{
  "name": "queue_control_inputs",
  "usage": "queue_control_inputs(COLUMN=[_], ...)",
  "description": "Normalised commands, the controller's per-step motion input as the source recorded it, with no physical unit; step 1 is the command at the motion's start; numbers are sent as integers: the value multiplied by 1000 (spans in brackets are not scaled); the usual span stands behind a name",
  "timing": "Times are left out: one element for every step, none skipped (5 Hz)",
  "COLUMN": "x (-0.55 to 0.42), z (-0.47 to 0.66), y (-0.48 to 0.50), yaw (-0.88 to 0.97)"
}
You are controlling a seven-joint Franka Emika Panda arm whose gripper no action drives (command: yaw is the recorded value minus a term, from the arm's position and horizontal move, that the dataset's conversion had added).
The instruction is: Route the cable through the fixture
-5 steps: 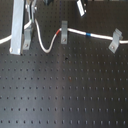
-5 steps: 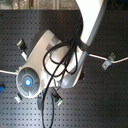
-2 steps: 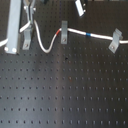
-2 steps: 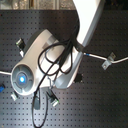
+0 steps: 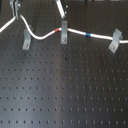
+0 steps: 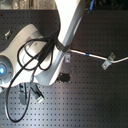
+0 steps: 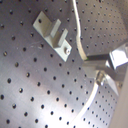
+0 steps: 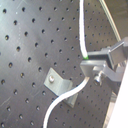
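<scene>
Worktop (image 5: 65, 95): black perforated board, seen in both exterior views.

Cable (image 5: 42, 36): white cord. In the first exterior view it runs from the first exterior view's left edge, rises to the end effector at the top left, dips past the left clip, climbs to the middle clip and goes on to the right clip. Red band (image 5: 62, 29) sits just beside the middle clip; blue band (image 5: 88, 34) lies between the middle and right clips.

Clips: three upright grey metal pieces in the first exterior view, left (image 5: 26, 39), middle (image 5: 64, 31), right (image 5: 115, 41), well apart in a row. The cable passes at the top of the middle and right clips; at the left clip it runs just beside it, whether seated cannot be told.

End effector (image 5: 16, 7): at the top left in the first exterior view, partly cut off. In the second wrist view its fingers (image 8: 107, 56) are clenched on the cable (image 8: 81, 42), with a clip (image 8: 61, 84) up and to the left on the board. The first wrist view shows the same grasp (image 7: 100, 62) and a clip (image 7: 52, 31) apart from it
</scene>
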Motion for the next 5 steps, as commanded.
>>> queue_control_inputs(x=[234, 513, 459, 587, 567], z=[42, 82, 192, 165, 170], y=[-48, -283, -153, -206, -309], yaw=[-131, -228, -300, -308, -242])
